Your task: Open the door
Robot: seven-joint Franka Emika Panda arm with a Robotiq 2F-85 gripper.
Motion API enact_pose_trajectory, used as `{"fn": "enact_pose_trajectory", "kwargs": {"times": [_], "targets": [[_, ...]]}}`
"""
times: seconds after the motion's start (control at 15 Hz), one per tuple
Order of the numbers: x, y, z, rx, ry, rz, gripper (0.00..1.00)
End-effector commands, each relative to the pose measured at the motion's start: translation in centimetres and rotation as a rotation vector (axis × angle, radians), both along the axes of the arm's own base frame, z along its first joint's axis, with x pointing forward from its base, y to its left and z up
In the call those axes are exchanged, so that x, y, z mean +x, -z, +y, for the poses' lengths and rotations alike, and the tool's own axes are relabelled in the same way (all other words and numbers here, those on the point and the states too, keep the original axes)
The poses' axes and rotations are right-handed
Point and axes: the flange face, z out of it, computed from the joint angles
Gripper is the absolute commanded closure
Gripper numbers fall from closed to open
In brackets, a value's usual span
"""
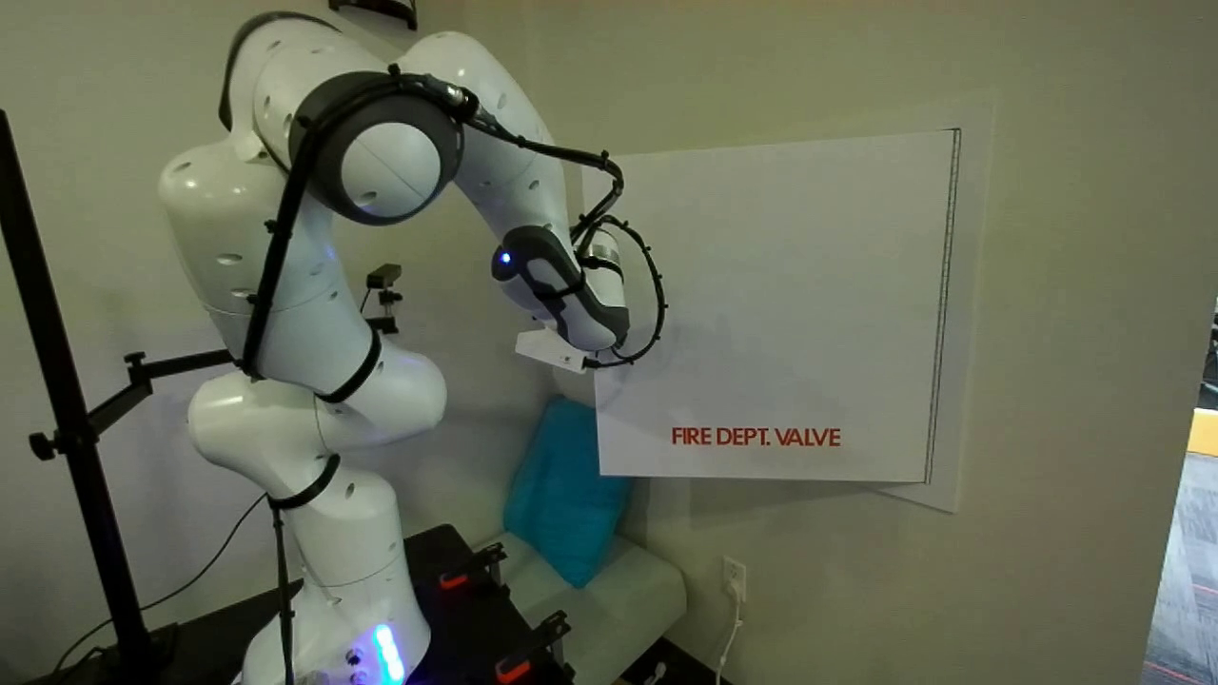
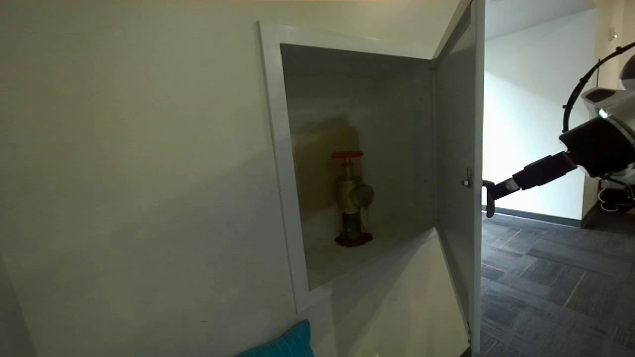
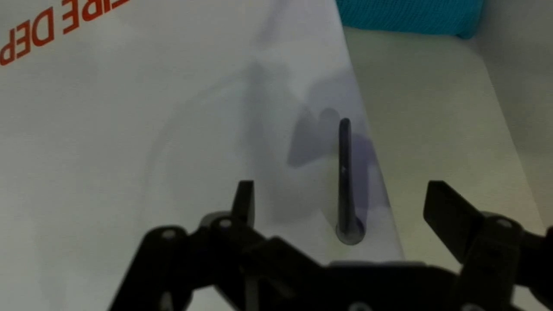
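In an exterior view the door (image 2: 455,144) stands swung out, at three o'clock from the valve (image 2: 346,191); in the wrist view the gripper (image 3: 340,199) is released, jaws wide apart, the handle (image 3: 344,172) between them, touching neither; a cushion (image 3: 410,16) shows at one o'clock.

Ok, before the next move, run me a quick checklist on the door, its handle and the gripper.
Door away from its frame: ok, standing open.
Gripper open: ok, jaws apart.
Handle ungripped: ok, appears between the parted jaws in the wrist view.
Valve inside exposed: ok, visible in an exterior view.
Gripper clear of the door: cannot tell, contact is unclear.
Door at its full swing: cannot tell.
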Motion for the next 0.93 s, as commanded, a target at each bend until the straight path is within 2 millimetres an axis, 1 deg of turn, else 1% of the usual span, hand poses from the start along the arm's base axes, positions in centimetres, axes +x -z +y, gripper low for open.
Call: {"fn": "enact_pose_trajectory", "kwargs": {"times": [0.0, 0.07, 0.13, 0.27, 0.4, 0.47, 0.53, 0.6, 0.67, 0.73, 0.8, 0.87], "targets": [[-2.1, -3.7, 2.2, 0.005, -0.084, -0.026, 0.00], [-2.5, -4.3, 2.2, 0.015, -0.109, -0.053, 0.00], [-3.2, -5.4, 2.9, 0.027, -0.168, -0.070, 0.00], [-4.8, -8.6, 6.0, 0.039, -0.297, -0.075, 0.00], [-6.2, -11.9, 9.9, 0.065, -0.389, -0.072, 0.00], [-6.8, -13.2, 11.5, 0.081, -0.415, -0.071, 0.00], [-7.5, -14.3, 12.7, 0.091, -0.437, -0.071, 0.00], [-7.8, -15.0, 14.0, 0.099, -0.440, -0.064, 0.00], [-8.5, -14.6, 15.6, 0.099, -0.429, -0.071, 0.00], [-8.5, -14.4, 17.0, 0.083, -0.418, -0.059, 0.00], [-8.0, -13.7, 18.1, 0.057, -0.393, -0.044, 0.00], [-5.1, -12.5, 17.7, 0.017, -0.372, -0.047, 0.00]]}}
